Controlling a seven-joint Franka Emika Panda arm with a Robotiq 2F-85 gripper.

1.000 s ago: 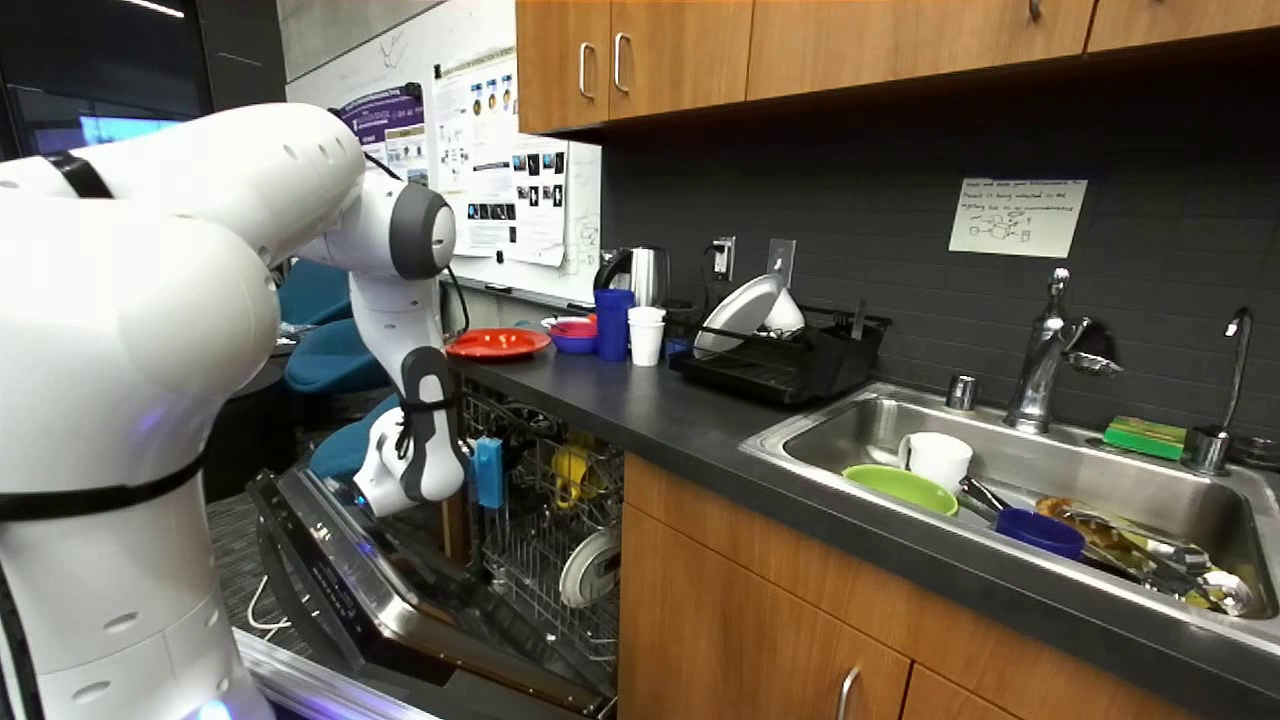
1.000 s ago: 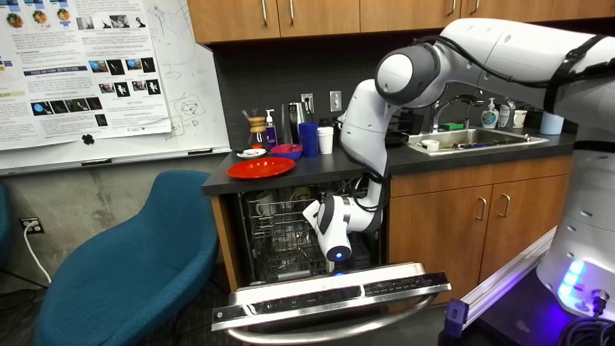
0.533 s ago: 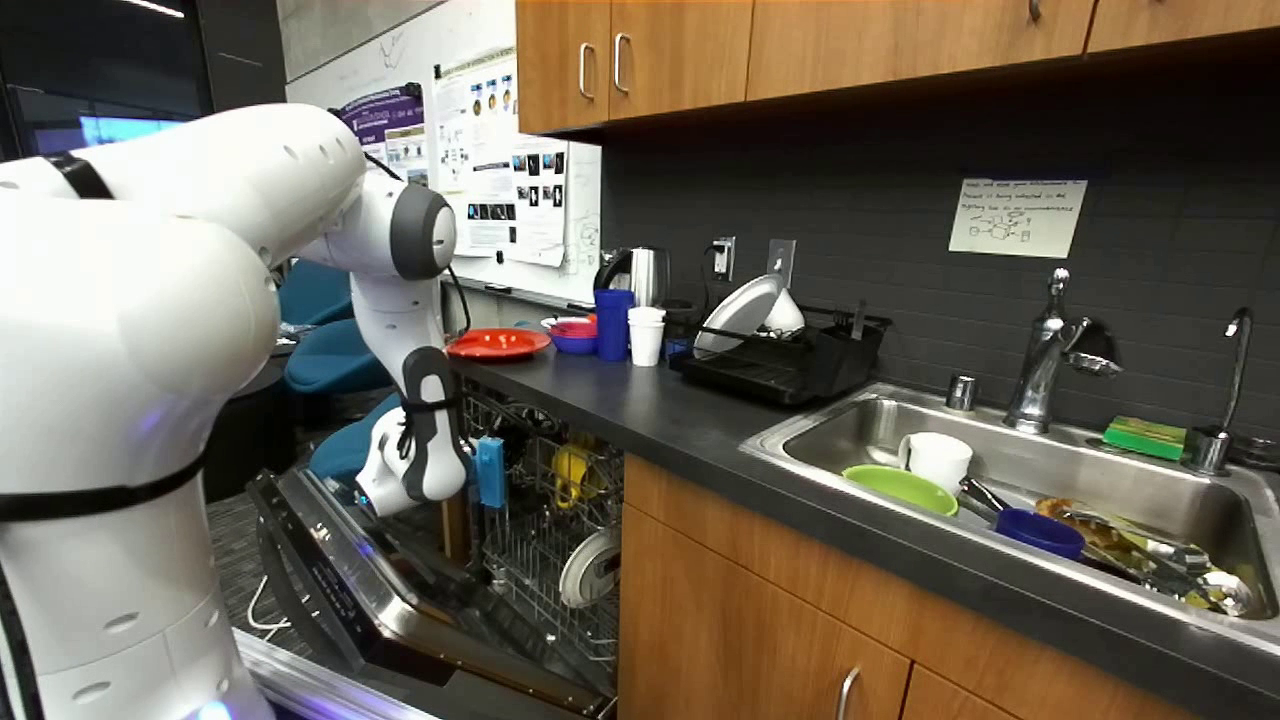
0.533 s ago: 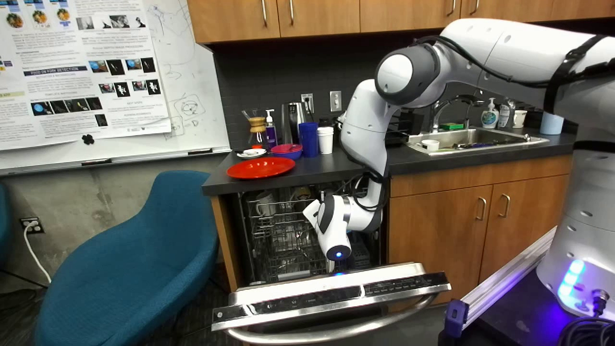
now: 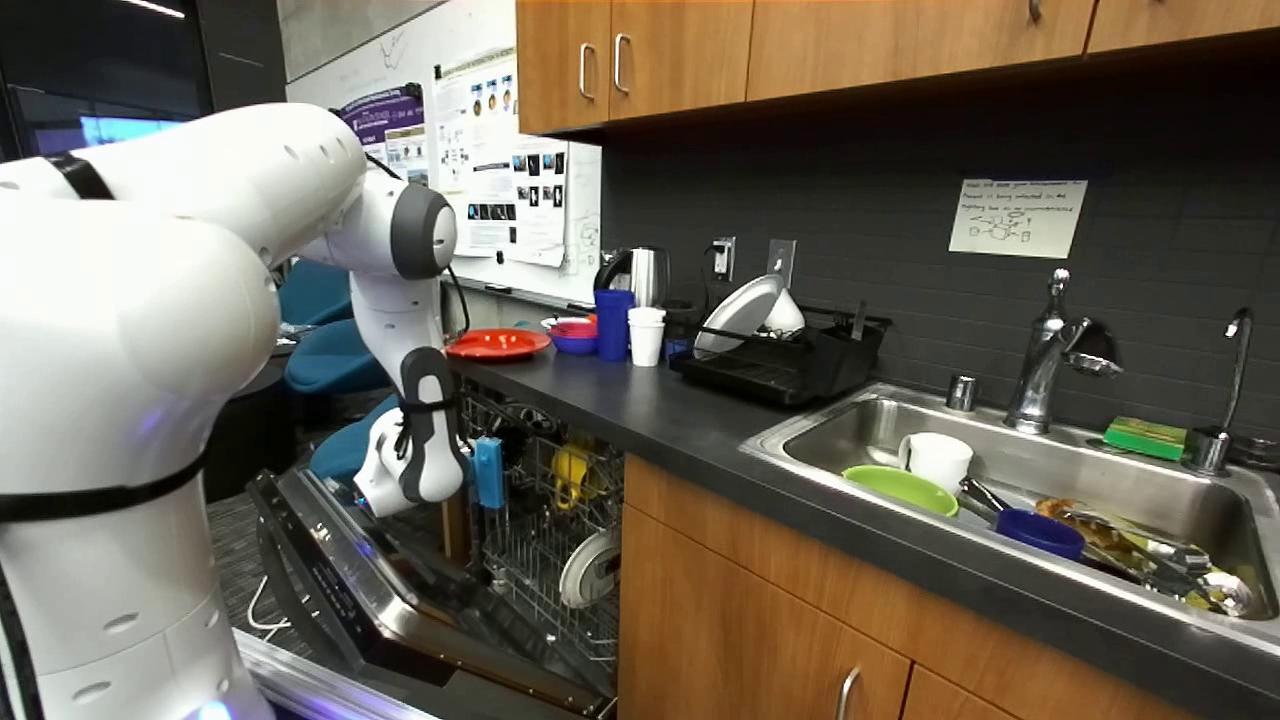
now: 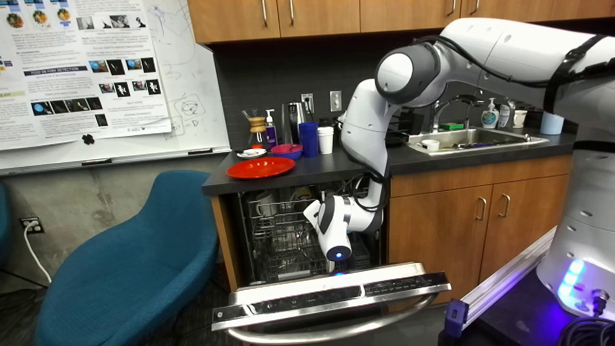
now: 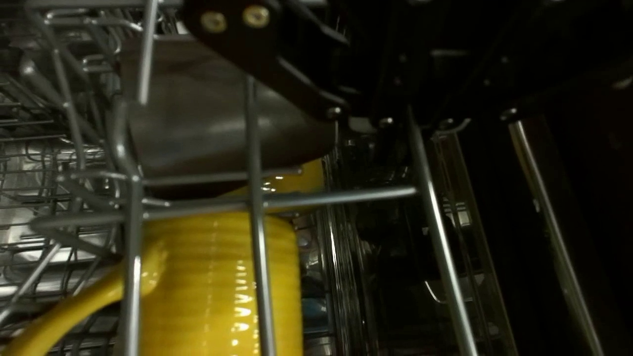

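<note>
Tool (image 7: 410,123) and upper rack (image 7: 346,196) meet at two o'clock in the wrist view: the jaws are drawn together, and one long wire of the rack runs out from between the fingertips, gripped there as far as the gloom lets one see. That rack sits inside the dishwasher (image 6: 331,288), above a lower rack (image 5: 515,562). From the tool, a yellow mug (image 7: 217,287) lies toward eight o'clock, behind the rack's wires, its handle also pointing to eight. Between mug and tool shows a second yellow piece (image 7: 307,179), mostly hidden. A dark rounded vessel (image 7: 227,113) is at the tool's nine o'clock, partly covered by it.

In both exterior views the arm's wrist (image 6: 336,223) blocks sight of the tool. The door (image 5: 340,595) slopes down in front of the racks. A white plate (image 5: 592,568) leans in the lower rack at the wrist's four o'clock.

On the counter (image 6: 317,166), in an exterior view, a red plate (image 6: 261,168) lies at the wrist's ten o'clock, near a pink bowl (image 6: 287,148) atop a blue bowl (image 6: 289,155). Toward twelve, a blue tumbler (image 6: 308,139) stands just beside white cups (image 6: 325,140). Well apart, at the wrist's three o'clock in an exterior view, a steel sink (image 5: 1110,482) holds a green bowl (image 5: 900,488) and a white mug (image 5: 942,462).
</note>
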